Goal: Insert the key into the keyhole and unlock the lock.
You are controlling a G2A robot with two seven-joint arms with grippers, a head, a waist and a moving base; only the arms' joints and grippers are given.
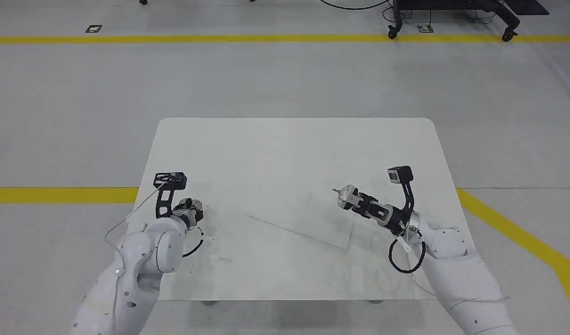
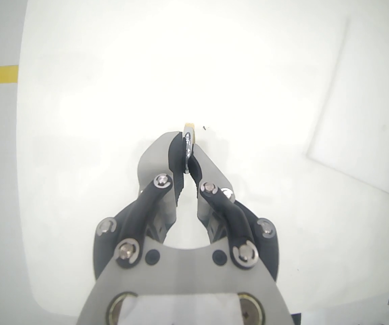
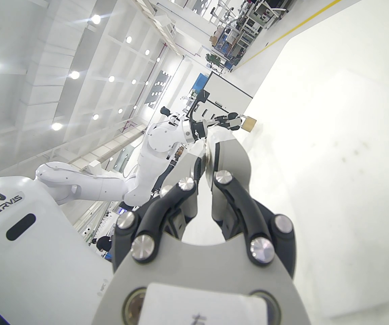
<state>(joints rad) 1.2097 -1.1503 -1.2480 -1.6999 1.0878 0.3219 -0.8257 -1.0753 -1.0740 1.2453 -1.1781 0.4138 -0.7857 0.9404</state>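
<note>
My left gripper [image 2: 188, 148] is shut on a brass padlock [image 2: 190, 127], pinching its silver shackle so the body sticks out past the fingertips. It hovers low over the near left part of the white table [image 1: 294, 148]. From the right wrist view, the padlock [image 3: 249, 123] hangs from the left gripper [image 3: 233, 122] farther off. My right gripper [image 3: 209, 148] is shut on a thin metal key [image 3: 208, 158], mostly hidden between the pads. In the top view the right gripper [image 1: 343, 194] sits at the near right and the left gripper [image 1: 191, 212] at the near left, well apart.
A faint crease [image 1: 298, 232] crosses the tabletop between the arms. Yellow floor lines [image 1: 267, 39] run beyond and beside the table. A wheeled cart base [image 1: 454, 5] stands far behind.
</note>
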